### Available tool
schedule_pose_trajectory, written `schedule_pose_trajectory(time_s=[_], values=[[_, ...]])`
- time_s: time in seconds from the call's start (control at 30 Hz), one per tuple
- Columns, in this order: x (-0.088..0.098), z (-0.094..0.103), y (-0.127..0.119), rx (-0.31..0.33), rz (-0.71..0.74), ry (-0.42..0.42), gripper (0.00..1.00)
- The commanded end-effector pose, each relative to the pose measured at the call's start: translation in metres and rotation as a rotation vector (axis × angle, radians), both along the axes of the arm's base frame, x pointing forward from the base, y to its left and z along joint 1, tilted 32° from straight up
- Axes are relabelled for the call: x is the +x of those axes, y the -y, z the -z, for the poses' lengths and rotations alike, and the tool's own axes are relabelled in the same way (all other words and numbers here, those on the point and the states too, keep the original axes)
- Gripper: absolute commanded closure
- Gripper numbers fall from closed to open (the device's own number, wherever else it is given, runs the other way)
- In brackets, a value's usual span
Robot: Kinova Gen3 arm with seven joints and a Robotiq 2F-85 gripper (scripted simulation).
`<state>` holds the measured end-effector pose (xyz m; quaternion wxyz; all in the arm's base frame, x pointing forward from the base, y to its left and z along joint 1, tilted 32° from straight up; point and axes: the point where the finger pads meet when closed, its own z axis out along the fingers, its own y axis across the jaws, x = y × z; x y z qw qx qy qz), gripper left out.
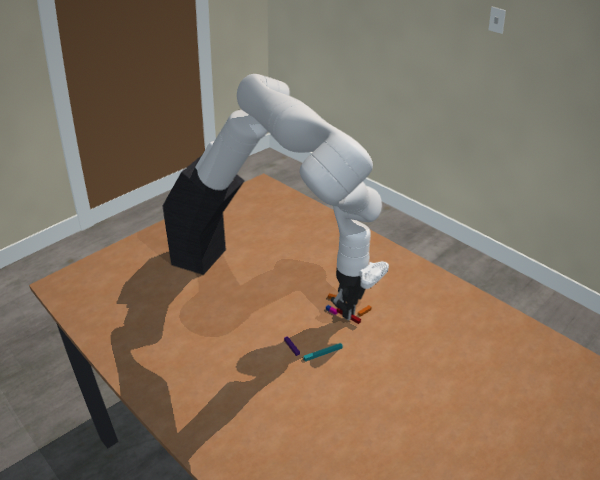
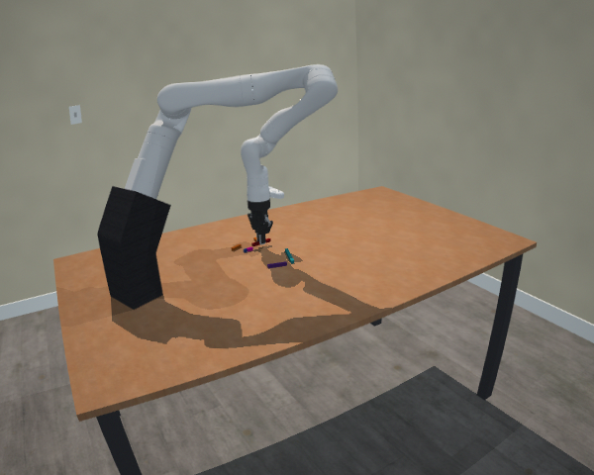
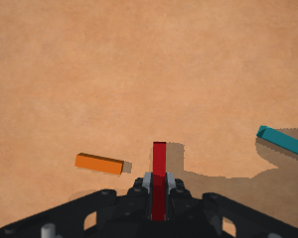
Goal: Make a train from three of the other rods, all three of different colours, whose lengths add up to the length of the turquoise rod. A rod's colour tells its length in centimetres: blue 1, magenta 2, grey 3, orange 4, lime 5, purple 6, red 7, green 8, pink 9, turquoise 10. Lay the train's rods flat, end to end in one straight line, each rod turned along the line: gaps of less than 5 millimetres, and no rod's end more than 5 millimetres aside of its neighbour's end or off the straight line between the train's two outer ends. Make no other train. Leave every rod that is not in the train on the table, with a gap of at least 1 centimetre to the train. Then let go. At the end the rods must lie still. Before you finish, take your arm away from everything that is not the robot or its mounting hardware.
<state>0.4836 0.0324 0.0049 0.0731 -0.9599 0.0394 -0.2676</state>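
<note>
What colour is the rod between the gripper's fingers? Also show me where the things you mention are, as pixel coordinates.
Red [image 1: 356, 318] [image 2: 267, 239] [image 3: 159, 161]; the wrist view shows it best.

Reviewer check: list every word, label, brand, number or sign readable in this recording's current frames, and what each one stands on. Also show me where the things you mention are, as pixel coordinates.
None: no text can be read in any view.
Robot arm [image 1: 336, 165] [image 2: 205, 95]: no lettering to make out.
Rods, such as the red rod [image 1: 355, 318] [image 3: 159, 159]: no marking visible.
Wall plate [image 1: 496, 20] [image 2: 75, 115]: too small to tell.
</note>
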Motion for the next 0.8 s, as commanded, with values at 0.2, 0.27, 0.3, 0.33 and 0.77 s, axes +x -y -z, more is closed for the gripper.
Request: schedule_pose_trajectory(time_s=[0.2,0.27,0.3,0.33,0.77], values=[[0.0006,0.0002,0.0001,0.0,0.0,0.001,0.95],[0.0008,0.0005,0.0,0.0,0.0,0.001,0.95],[0.0011,0.001,-0.0001,0.0,0.0,0.001,0.95],[0.0015,0.0016,-0.0001,0.0,0.0,0.001,0.95],[0.0062,0.0093,-0.0012,0.0,0.0,0.001,0.95]])
